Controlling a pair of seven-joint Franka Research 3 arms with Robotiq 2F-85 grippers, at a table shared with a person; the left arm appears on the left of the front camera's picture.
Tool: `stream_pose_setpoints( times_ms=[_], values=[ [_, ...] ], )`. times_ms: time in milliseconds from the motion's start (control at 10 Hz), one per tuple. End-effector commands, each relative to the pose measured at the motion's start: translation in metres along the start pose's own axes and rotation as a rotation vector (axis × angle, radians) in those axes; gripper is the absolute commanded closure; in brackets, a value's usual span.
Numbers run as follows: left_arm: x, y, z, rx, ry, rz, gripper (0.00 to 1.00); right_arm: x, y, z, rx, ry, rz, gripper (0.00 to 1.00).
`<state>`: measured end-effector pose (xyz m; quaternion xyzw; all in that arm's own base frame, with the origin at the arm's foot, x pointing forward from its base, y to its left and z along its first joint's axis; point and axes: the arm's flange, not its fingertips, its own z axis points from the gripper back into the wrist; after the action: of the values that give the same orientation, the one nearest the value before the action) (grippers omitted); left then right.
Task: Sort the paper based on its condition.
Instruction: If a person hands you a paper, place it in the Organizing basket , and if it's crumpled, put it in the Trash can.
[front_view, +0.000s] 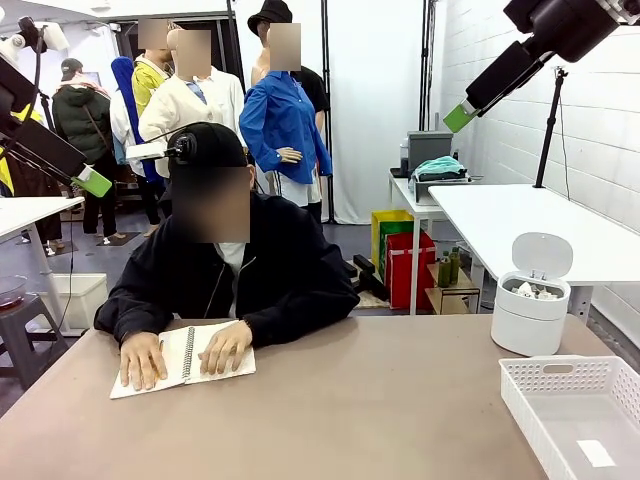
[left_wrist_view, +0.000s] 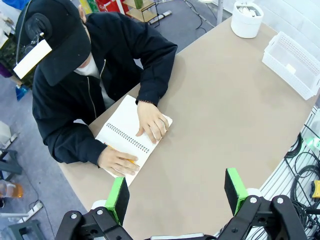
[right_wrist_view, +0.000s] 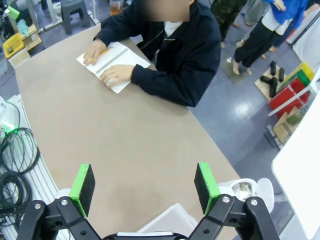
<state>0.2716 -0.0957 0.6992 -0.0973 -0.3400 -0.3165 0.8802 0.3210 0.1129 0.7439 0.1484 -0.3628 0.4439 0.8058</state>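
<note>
A white-painted brick wall (front_view: 600, 130) fills the upper right of the front view; a white curtain (front_view: 375, 100) hangs at upper centre; the floor (front_view: 345, 245) is grey-blue and catches pale reflections; a long white table (front_view: 520, 225) stands at right, a black tripod stand (front_view: 548, 130) rising behind it; a smaller white table (front_view: 408, 192) at centre right carries a grey box; red and yellow crates (front_view: 408, 268) sit below it; a grey stool (front_view: 20, 325) stands at lower left; a brown tabletop (front_view: 350, 420) spans the foreground.
</note>
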Motion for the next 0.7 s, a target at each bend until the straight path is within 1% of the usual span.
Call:
stream_pose_setpoints(
  times_ms=[0, 600],
  values=[
    [-0.0001, 0.0006, 0.0000, 0.001, 0.000, 0.002, 0.00, -0.0007, 0.0005, -0.0004, 0.006, 0.008, 0.000, 0.00],
    [-0.0001, 0.0006, 0.0000, 0.001, 0.000, 0.002, 0.00, -0.0007, 0.0005, -0.0004, 0.006, 0.008, 0.000, 0.00]
  ],
)
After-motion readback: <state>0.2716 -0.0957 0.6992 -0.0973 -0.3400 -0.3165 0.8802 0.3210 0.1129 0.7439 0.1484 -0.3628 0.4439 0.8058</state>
